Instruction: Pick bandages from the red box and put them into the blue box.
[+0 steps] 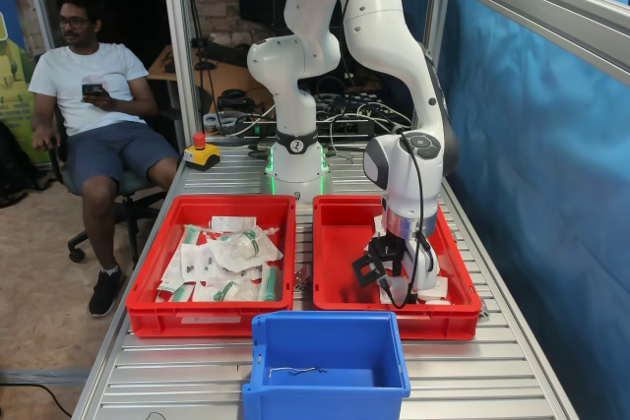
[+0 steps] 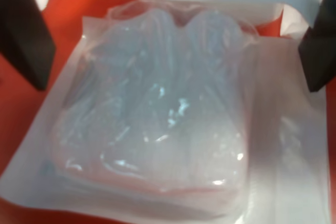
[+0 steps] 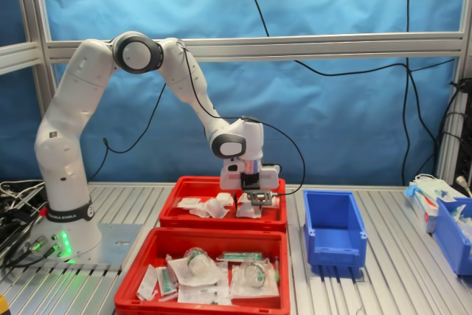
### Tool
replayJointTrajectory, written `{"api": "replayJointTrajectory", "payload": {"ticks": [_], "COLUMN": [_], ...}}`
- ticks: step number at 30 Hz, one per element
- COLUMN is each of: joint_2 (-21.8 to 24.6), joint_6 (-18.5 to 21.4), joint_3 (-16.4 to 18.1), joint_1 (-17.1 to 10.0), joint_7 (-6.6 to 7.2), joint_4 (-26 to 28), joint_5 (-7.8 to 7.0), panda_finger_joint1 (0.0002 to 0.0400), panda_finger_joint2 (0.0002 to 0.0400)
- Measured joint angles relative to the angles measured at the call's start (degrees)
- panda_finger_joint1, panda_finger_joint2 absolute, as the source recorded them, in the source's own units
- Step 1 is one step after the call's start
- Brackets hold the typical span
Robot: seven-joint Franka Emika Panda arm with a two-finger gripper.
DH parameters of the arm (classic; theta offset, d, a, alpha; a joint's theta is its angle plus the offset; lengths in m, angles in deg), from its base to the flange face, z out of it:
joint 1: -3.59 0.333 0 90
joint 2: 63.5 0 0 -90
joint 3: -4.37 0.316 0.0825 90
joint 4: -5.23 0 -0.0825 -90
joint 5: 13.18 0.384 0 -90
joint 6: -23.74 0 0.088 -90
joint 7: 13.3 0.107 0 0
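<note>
Gripper [image 1: 406, 277] down inside the red box [image 1: 340, 243], fingers [image 2: 23, 30] spread wide on either side of a bandage [image 2: 157, 114] — not clamped on it, packet lying flat on the red floor. More packets [image 3: 210, 206] piled nearby in the same box. Blue box [image 1: 325, 366] parked in front of the trays, just a thin wire [image 1: 295, 372] inside. Other red tray [image 1: 212, 263] heaped with green-marked wrappers.

Two red trays [image 3: 221, 220] — two blue boxes [image 1: 328, 366] — one seated man [image 1: 94, 115].
</note>
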State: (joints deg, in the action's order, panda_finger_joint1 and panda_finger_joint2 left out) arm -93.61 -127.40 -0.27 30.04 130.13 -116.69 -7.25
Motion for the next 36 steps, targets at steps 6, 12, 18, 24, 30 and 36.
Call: {"api": "replayJointTrajectory", "payload": {"ticks": [6, 12, 18, 24, 30, 36], "joint_2": [0.0, 0.0, 0.0, 0.0, 0.0, 0.0], "joint_6": [0.0, 0.0, 0.0, 0.0, 0.0, 0.0], "joint_3": [0.0, 0.0, 0.0, 0.0, 0.0, 0.0], "joint_1": [0.0, 0.1, 0.1, 0.2, 0.2, 0.2], "joint_7": [0.00, 0.00, 0.00, 0.00, 0.00, 0.00], "joint_4": [0.2, 0.3, 0.4, 0.4, 0.5, 0.6], "joint_5": [0.00, 0.00, 0.00, 0.00, 0.00, 0.00], "panda_finger_joint1": [0.0400, 0.0400, 0.0360, 0.0260, 0.0210, 0.0160], "panda_finger_joint2": [0.0400, 0.0400, 0.0360, 0.0260, 0.0210, 0.0160]}}
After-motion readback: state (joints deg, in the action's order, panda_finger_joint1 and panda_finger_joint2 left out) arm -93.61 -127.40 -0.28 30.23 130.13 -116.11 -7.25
